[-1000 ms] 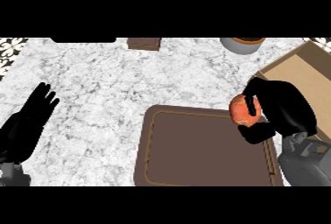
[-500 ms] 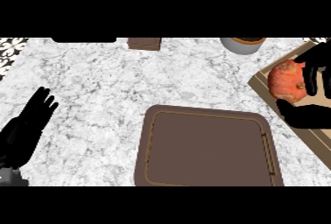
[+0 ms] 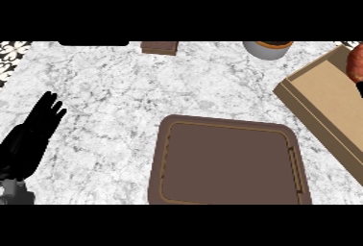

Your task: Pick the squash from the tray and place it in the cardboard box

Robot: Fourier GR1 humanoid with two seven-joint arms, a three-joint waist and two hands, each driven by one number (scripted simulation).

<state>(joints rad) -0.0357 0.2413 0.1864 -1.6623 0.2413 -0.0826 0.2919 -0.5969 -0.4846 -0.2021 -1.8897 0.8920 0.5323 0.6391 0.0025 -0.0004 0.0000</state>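
The squash (image 3: 355, 62) sits at the view's right edge above the box (image 3: 322, 103); the right robot hand's state can't be told. Lower well inside before releasing. The left robot hand (image 3: 32, 137) rests released.

You see the robot's left hand (image 3: 32, 137) at the left edge of the head view: it is matt black all over, with long, slim fingers (image 3: 48, 108) and no markings you can make out on its surface. Below it, in the lower left corner, a short piece of grey forearm (image 3: 16, 192) shows, paler than the hand and with a darker band where the two meet; that band may be a wrist joint, but you cannot tell.
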